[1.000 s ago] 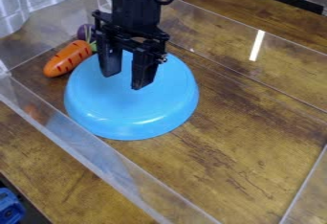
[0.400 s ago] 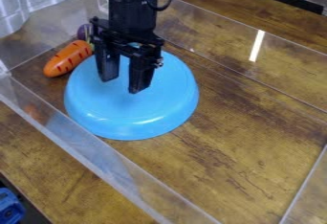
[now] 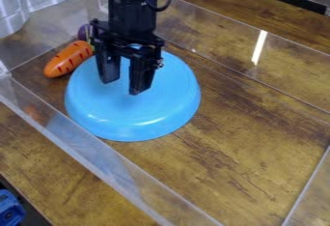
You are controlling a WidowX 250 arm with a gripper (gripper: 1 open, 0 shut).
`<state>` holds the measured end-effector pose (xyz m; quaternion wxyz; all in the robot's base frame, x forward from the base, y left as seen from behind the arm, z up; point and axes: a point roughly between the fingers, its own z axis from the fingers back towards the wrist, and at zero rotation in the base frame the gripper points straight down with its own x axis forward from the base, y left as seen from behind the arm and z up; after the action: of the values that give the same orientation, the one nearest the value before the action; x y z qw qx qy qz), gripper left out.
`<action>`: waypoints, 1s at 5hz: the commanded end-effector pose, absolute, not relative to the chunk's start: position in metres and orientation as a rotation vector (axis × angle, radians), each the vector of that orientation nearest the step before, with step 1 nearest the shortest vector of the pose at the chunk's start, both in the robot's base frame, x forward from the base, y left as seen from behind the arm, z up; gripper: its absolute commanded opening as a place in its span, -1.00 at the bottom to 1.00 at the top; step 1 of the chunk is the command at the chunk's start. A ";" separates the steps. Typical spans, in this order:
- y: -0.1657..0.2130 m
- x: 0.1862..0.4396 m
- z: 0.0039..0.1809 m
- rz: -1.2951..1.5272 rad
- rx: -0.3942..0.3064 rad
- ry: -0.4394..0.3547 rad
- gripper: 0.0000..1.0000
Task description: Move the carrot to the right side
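The small orange carrot (image 3: 68, 60) lies on the wooden table at the left, just beyond the left rim of the big blue plate (image 3: 142, 104). Its green top points up and right, next to a purple toy vegetable (image 3: 85, 30) that is mostly hidden behind the arm. My black gripper (image 3: 125, 75) hangs over the left part of the plate, fingers pointing down, open and empty. It is a little to the right of the carrot and apart from it.
A clear plastic wall (image 3: 77, 138) fences the table at the front left, and another runs along the back right (image 3: 245, 22). Bare wood (image 3: 245, 133) lies right of the plate. A blue object (image 3: 8, 209) shows at the bottom left corner.
The gripper has shifted slightly left over the plate since one second ago. The carrot and plate have not moved.
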<state>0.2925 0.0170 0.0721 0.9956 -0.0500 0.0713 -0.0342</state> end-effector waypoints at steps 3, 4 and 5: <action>0.024 0.303 0.085 -0.063 -0.125 0.092 1.00; 0.025 0.305 0.079 -0.056 -0.130 0.109 1.00; 0.026 0.306 0.074 -0.049 -0.136 0.126 1.00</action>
<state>0.2989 0.0195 0.0609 0.9931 -0.0708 0.0873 -0.0323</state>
